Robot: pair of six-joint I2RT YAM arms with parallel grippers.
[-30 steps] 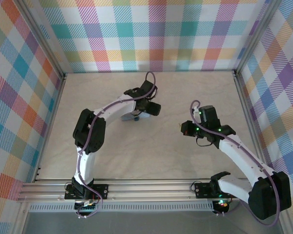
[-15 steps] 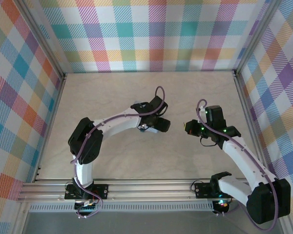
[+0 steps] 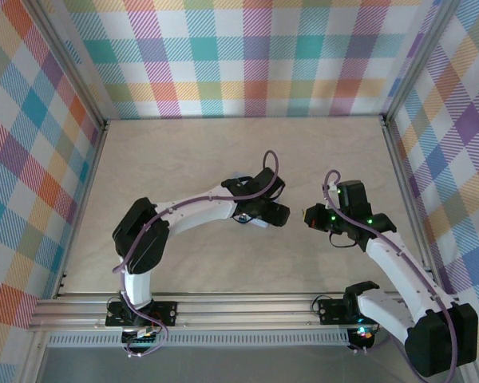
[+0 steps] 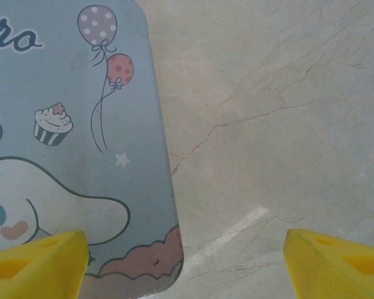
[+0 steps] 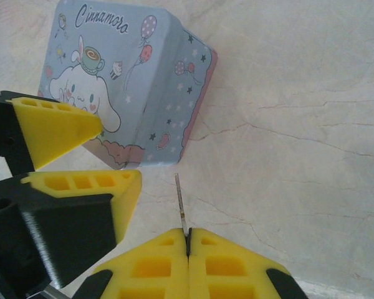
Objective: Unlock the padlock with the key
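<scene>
- Left gripper [image 3: 275,211] has swung toward 4 o'clock, nearer the right gripper [image 5: 188,240]; its jaws stand released, wide apart.
- Overhead, the one blue tin [image 5: 112,93] is mostly hidden beneath it, and the left wrist view cuts off its lettering.
- One key [image 5: 181,199], clenched in the right jaws, points to 12 o'clock over the tabletop [image 5: 299,93], with the tin at its 10 o'clock.

Pastel plaid walls [image 3: 247,56] enclose a pale marble-patterned tabletop [image 3: 168,152] on three sides.

Tin [image 5: 131,93]: pale blue, white cartoon figure, pink and purple dotted balloons. Table [image 5: 311,112] shows beige marble veining. Walls [image 3: 247,56] carry pastel plaid.
</scene>
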